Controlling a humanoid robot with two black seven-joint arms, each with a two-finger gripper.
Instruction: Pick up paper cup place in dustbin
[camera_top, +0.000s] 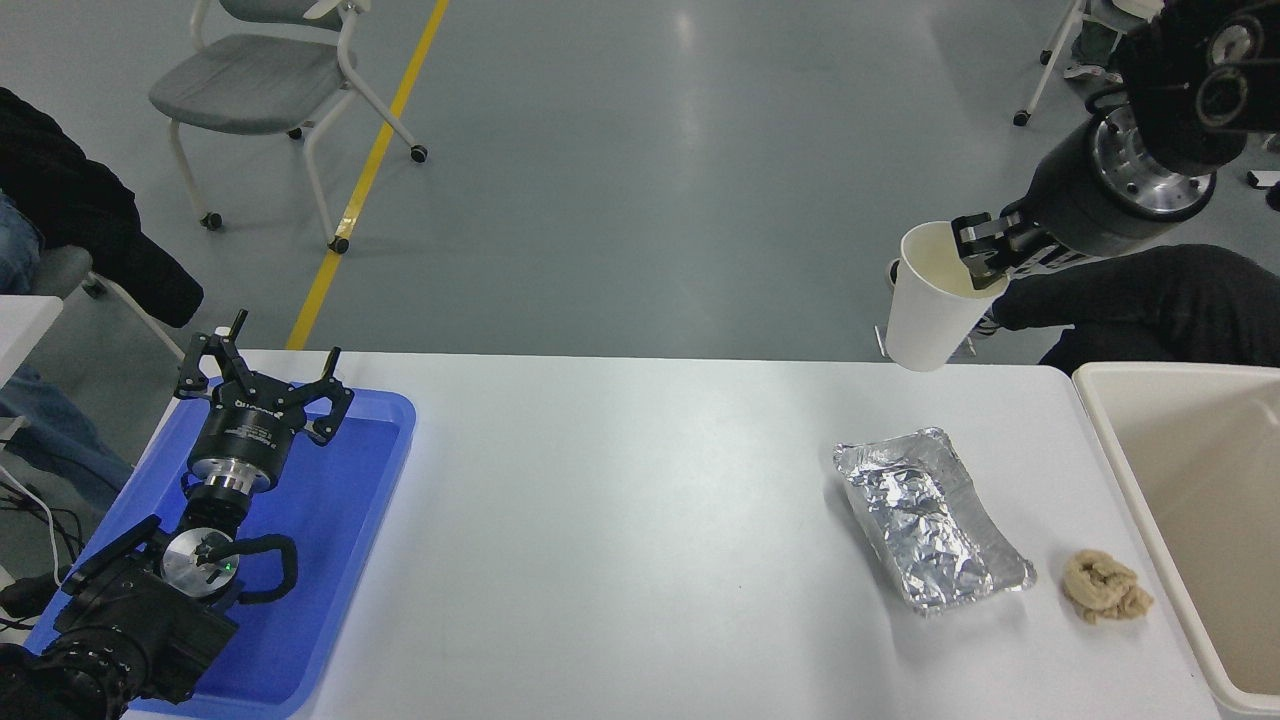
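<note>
The white paper cup (928, 310) hangs in the air above the table's far edge, tilted, its cream inside facing up. My right gripper (980, 258) is shut on the cup's rim, one finger inside and one outside, with the arm coming down from the upper right. The cream-beige dustbin (1120, 440) stands at the right edge of the table, to the right of and below the cup. My left gripper (262, 378) is parked open over the blue tray (370, 470) at the lower left.
A crumpled silver foil tray (930, 520) lies on the white table (620, 520) near the bin, with a crumpled beige wad (1105, 588) beside it. A person's dark trouser leg (1150, 300) shows behind the bin. Chairs stand on the floor beyond.
</note>
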